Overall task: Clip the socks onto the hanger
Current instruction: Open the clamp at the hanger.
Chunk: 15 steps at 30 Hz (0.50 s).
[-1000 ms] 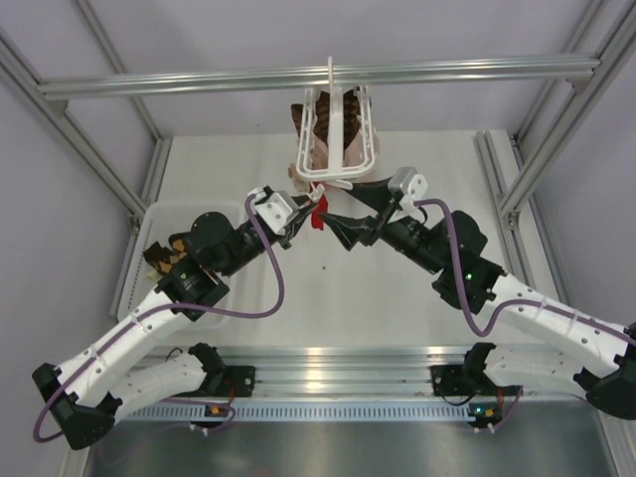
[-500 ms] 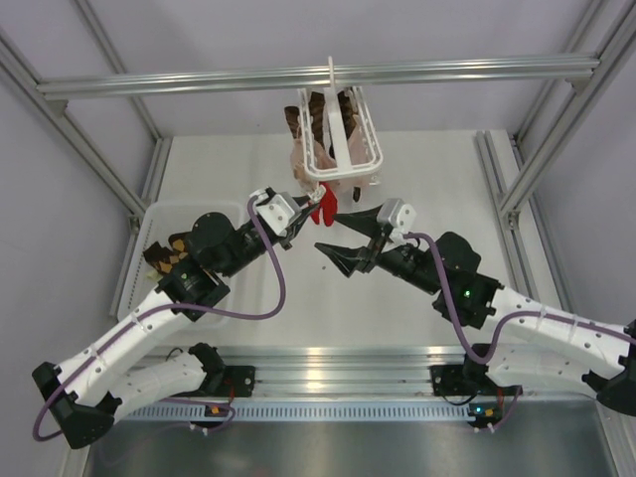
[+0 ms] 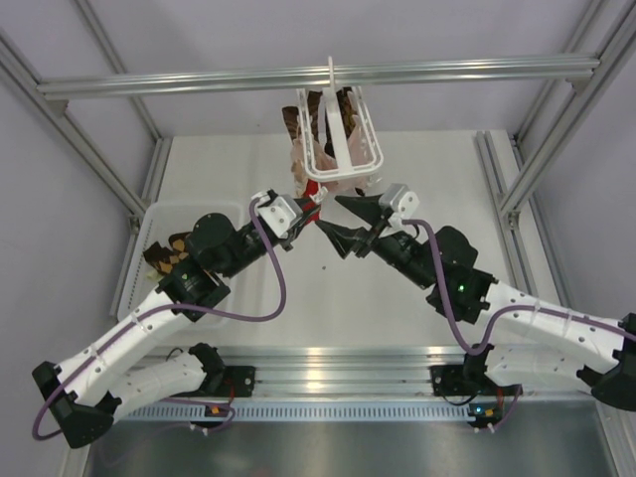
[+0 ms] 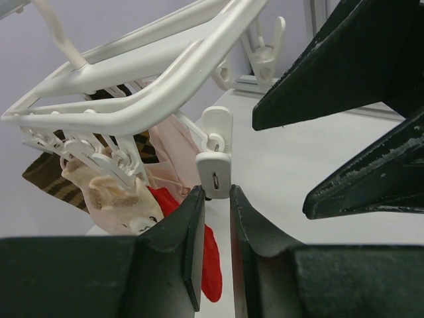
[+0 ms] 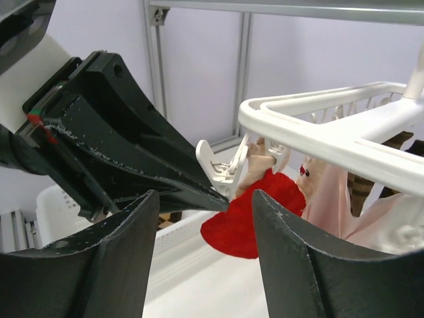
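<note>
The white hanger [image 3: 338, 149] hangs by its hook from the top bar. Dark brown and tan checked socks [image 3: 320, 109] hang from its far clips and show in the left wrist view [image 4: 50, 179]. Another checked sock [image 3: 164, 256] lies in the bin on the left. My left gripper [image 3: 309, 210] is raised under the hanger's near edge. Its jaws are nearly closed on the lower end of a dangling white clip [image 4: 214, 173]. My right gripper [image 3: 344, 218] is wide open and empty. It faces the left gripper's tips, just right of that clip [image 5: 222, 169].
A plain red sock [image 4: 212, 265] and a pale pink sock [image 4: 172, 149] hang from near clips beside the held clip. A white bin [image 3: 149, 224] stands at the table's left. Aluminium frame posts [image 3: 517, 189] stand on both sides.
The hanger has twisted, its near end swinging slightly to the right. My right gripper dropped away, then rose again toward the left gripper's tips. The left gripper has shifted slightly at the clip.
</note>
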Each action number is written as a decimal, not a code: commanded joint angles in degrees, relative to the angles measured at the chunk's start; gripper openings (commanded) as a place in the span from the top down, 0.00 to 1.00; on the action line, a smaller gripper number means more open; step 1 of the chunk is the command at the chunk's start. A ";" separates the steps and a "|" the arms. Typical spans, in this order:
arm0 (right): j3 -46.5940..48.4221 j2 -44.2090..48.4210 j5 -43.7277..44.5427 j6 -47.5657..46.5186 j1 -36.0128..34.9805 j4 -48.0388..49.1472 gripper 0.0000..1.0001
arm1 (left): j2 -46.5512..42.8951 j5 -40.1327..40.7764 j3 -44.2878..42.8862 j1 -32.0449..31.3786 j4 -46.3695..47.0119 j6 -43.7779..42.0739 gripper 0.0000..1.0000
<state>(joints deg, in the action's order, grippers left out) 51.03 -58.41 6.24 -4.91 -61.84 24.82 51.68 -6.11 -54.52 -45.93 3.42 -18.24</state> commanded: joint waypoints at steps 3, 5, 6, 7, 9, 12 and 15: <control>3.81 -1.44 3.07 -0.63 -0.91 4.54 0.42 | 0.26 -1.45 0.03 -0.83 1.68 -1.53 1.00; 4.26 -2.31 3.95 -1.42 -0.91 4.71 0.42 | 0.35 -1.45 -0.14 -1.18 1.76 -1.54 1.00; 4.78 -2.49 4.22 -1.77 -0.82 4.71 0.43 | 0.44 -1.36 -0.23 -1.26 1.68 -1.71 1.00; 5.05 -2.76 4.22 -1.86 -0.82 4.97 0.43 | 0.44 -1.36 -0.32 -1.35 1.68 -1.62 1.00; 5.66 -3.46 4.48 -1.95 -0.82 5.33 0.44 | 0.61 -1.36 -0.41 -1.53 1.68 -1.71 1.00; 6.19 -3.99 4.39 -2.21 -0.82 5.50 0.48 | 0.88 -1.36 -0.41 -1.70 1.50 -1.80 1.00; 6.19 -4.34 4.66 -2.65 -0.82 5.68 0.48 | 1.05 -1.36 -0.41 -1.70 1.50 -1.80 1.00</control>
<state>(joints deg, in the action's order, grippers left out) 54.22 -62.57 10.00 -6.50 -61.84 27.51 52.49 -6.11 -54.52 -46.94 3.46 -19.49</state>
